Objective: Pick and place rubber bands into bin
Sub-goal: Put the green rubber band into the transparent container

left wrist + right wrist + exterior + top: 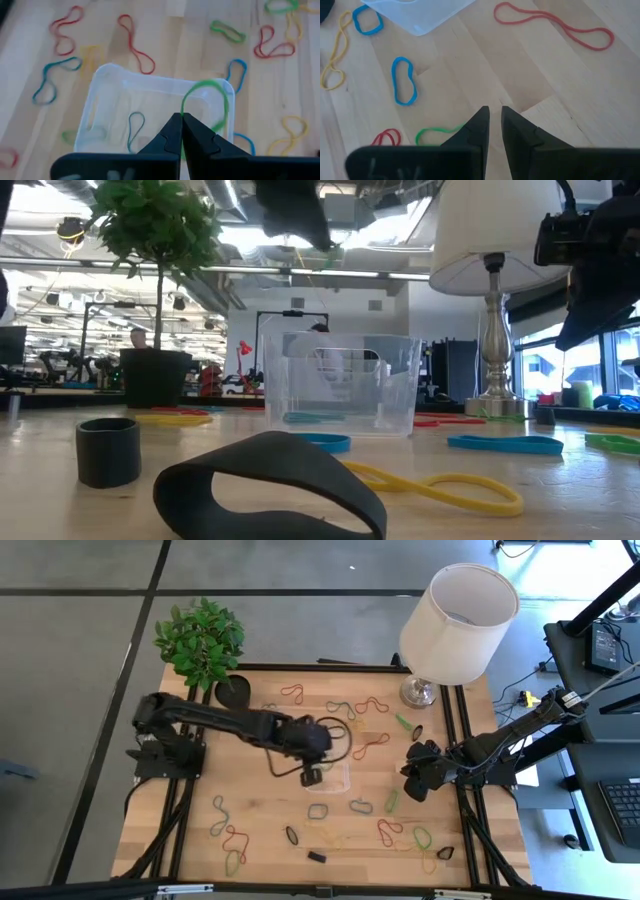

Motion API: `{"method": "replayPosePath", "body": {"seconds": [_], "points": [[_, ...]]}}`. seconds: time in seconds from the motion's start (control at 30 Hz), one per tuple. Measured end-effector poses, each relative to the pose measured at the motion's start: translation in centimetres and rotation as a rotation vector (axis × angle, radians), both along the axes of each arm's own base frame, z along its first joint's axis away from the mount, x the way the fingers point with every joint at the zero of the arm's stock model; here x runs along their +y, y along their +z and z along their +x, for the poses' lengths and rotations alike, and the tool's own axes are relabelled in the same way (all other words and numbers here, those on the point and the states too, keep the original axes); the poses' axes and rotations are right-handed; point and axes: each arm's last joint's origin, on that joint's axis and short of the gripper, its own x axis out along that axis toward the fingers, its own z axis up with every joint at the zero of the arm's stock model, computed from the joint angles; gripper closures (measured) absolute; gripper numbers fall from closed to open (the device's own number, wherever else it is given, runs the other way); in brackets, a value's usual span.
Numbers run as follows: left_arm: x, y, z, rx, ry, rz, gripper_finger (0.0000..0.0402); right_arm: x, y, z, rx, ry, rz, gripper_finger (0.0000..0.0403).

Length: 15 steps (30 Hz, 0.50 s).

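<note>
Over clear bin (107, 82), left claw (180, 120) pinching thin green loop (220, 97), right claw (495, 117) slightly parted, empty

The table (260, 830) is of pale wood planks with a smooth matt finish. The bin (341, 383) is clear plastic, glossy and smooth. The rubber bands (403, 81) look like soft matt rubber; a wide black band (268, 485) has a dull surface. The lamp (456, 624) has a white cloth-like shade, and its foot (493, 405) is shiny metal. The left gripper (181, 119) is of matt black plastic.
</note>
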Motion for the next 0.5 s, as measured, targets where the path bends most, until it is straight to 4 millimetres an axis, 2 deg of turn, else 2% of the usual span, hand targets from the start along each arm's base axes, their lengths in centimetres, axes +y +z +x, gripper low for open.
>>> {"method": "replayPosePath", "body": {"seconds": [0.13, 0.23, 0.5], "points": [[0.7, -2.5, 2.8, 0.123, -0.054, 0.019, 0.0398, 0.0, 0.0, 0.0, -0.001, -0.002, 0.002, 0.0349], [1.4, -4.6, 4.2, 0.240, -0.068, 0.038, 0.0398, 0.1, 0.1, 0.1, -0.014, -0.002, 0.009, 0.0349], [2.9, -9.2, 6.2, 0.339, -0.064, -0.031, 0.0396, 0.1, 0.2, 0.2, -0.027, -0.002, 0.016, 0.0349]]}}
